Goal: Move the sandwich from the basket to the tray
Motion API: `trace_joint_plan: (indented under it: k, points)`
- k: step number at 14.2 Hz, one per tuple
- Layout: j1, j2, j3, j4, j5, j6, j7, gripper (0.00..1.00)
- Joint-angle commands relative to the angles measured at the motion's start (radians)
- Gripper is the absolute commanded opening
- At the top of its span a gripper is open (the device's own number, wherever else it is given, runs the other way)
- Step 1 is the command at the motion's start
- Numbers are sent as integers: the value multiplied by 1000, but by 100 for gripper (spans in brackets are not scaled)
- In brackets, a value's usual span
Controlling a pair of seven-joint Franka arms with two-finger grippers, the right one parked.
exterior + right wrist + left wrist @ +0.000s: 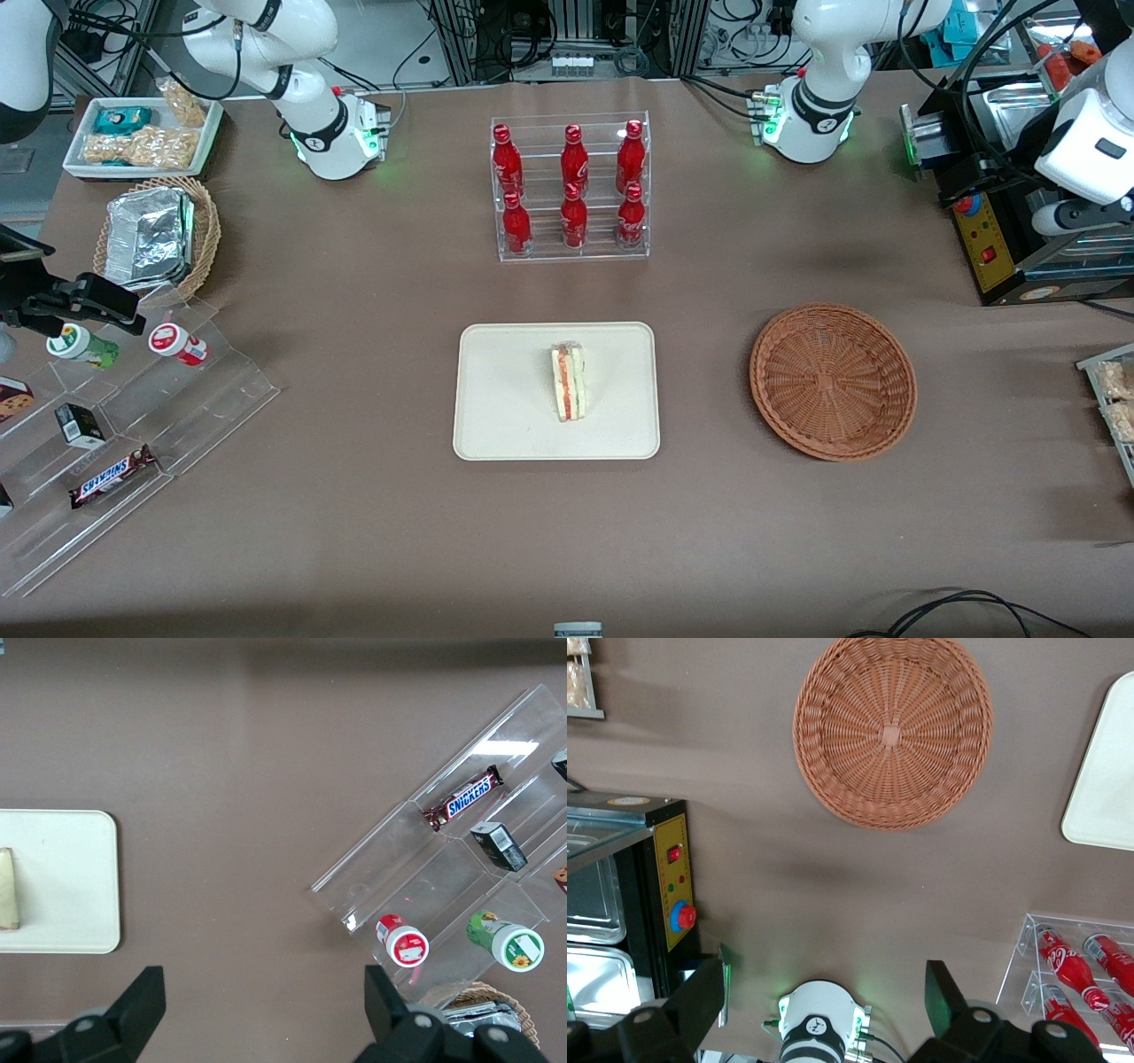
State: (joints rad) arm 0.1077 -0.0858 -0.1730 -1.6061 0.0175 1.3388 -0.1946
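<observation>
Brown paper covers the table (354, 496); the triangular white-bread sandwich (569, 383) already lies on the flat cream rectangular tray (496, 425), and the round reddish-brown wicker basket (833, 381) sits empty.

I read the left gripper (824, 997) as raised well above the table, near its arm's base, jaws spread wide and holding nothing. From here I see little risk: only a needless descent could nudge the basket or clip the clear rack of red bottles (571, 190) standing farther from the front camera than the tray.

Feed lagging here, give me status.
Gripper open, empty, raised above table near arm's base. Sandwich on tray. Basket empty. Nothing in the way.
</observation>
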Motion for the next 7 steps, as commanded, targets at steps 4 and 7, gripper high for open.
trace_joint_plan:
  k: [4, 7]
  points:
    - [-8, 40, 6, 63, -8, 45, -5, 100]
    - [-8, 41, 7, 66, -10, 43, -3, 100]
